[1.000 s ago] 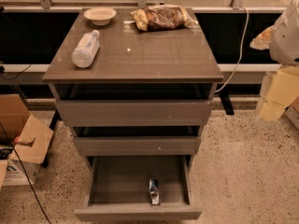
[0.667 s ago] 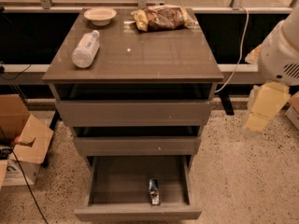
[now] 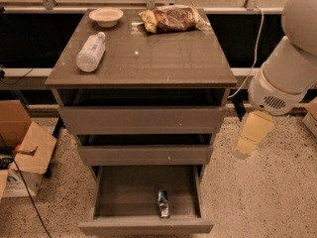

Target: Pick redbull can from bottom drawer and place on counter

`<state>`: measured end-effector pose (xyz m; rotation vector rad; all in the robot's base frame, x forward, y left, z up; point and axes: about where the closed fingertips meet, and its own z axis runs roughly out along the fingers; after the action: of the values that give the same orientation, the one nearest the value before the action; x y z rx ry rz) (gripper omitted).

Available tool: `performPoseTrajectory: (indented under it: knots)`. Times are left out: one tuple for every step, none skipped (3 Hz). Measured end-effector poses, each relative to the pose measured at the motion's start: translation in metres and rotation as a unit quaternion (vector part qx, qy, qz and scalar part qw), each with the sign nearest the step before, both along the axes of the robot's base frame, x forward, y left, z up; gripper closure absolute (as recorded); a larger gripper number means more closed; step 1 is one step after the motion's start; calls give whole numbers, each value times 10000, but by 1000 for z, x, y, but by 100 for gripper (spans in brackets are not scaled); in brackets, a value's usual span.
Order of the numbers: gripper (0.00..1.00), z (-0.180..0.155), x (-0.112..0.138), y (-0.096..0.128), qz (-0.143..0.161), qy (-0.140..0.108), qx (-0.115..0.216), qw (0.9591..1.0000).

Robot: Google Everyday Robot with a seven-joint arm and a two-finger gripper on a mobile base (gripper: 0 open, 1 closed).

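The redbull can (image 3: 163, 203) lies on its side in the open bottom drawer (image 3: 124, 197), near the drawer's front and a little right of centre. The counter (image 3: 153, 58) is the glossy grey-brown top of the cabinet. My gripper (image 3: 251, 137), cream-coloured, hangs from the white arm (image 3: 287, 73) to the right of the cabinet, at the height of the middle drawer. It is apart from the cabinet and well above and to the right of the can. It holds nothing that I can see.
On the counter lie a clear plastic bottle (image 3: 91, 51) at the left, a small bowl (image 3: 105, 17) at the back and a snack bag (image 3: 171, 19) at the back right. The two upper drawers stand slightly ajar. A cardboard box (image 3: 27, 152) and cables are on the floor at the left.
The arm has come further into view from the right, and the gripper has moved left and down toward the cabinet. The can and drawers have not moved.
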<state>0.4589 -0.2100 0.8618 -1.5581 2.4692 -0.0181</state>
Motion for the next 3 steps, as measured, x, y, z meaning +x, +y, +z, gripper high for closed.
performPoseTrajectory:
  knots:
    - [0, 0, 0, 0, 0, 0, 0, 10000]
    - [0, -18, 11, 14, -153, 106, 74, 9998]
    - [0, -54, 26, 38, -368, 344, 208, 9985]
